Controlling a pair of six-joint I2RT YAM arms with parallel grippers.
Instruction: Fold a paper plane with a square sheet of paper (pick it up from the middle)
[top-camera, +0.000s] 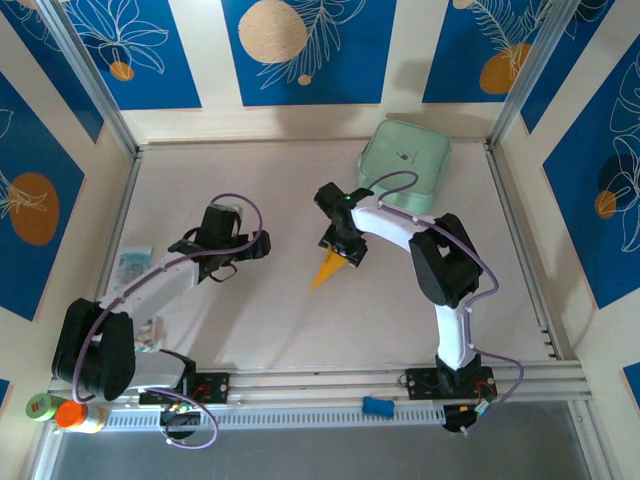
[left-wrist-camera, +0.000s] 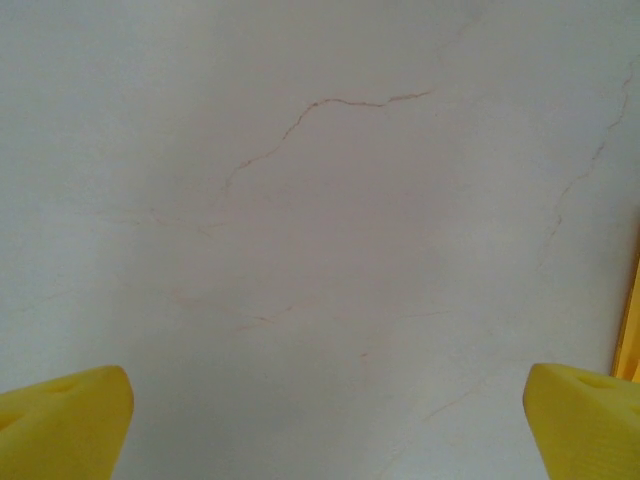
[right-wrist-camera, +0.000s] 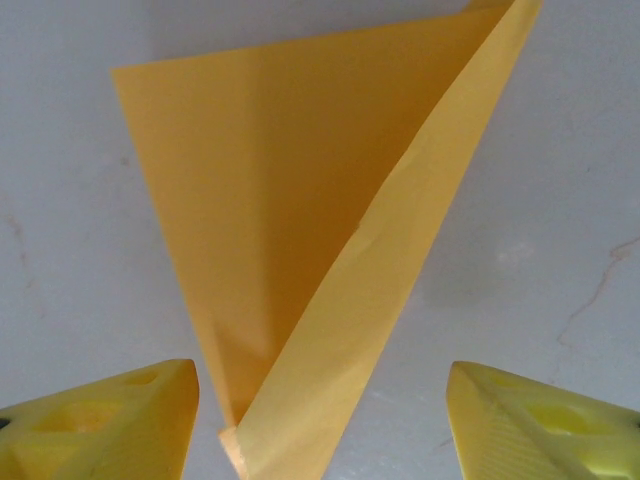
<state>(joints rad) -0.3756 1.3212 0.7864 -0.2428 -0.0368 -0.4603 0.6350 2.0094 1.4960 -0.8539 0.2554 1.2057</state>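
The paper plane (top-camera: 326, 270) lies flat on the pale table (top-camera: 270, 330) near its middle, a narrow orange-yellow dart whose point aims toward the near-left and whose wider end sits under the right gripper (top-camera: 344, 252). From the right wrist, the folded paper runs up between the two yellow fingers (right-wrist-camera: 120, 420), one flap overlapping the other along a long diagonal crease. The jaws stand apart with bare table showing on either side of the paper, so nothing is gripped. The left gripper (top-camera: 240, 248) hangs over empty table well to the left of the plane; its wrist view shows the yellow fingertips (left-wrist-camera: 70, 415) at the far corners, the jaws spread wide with nothing between them. A thin orange strip at the right edge of that view may be the plane's edge – too little of it shows to be sure. The mint-green case (top-camera: 405, 165) rests at the far right of the table, apart from the plane, and small printed packets (top-camera: 132, 266) lie at the left edge beside the left arm.
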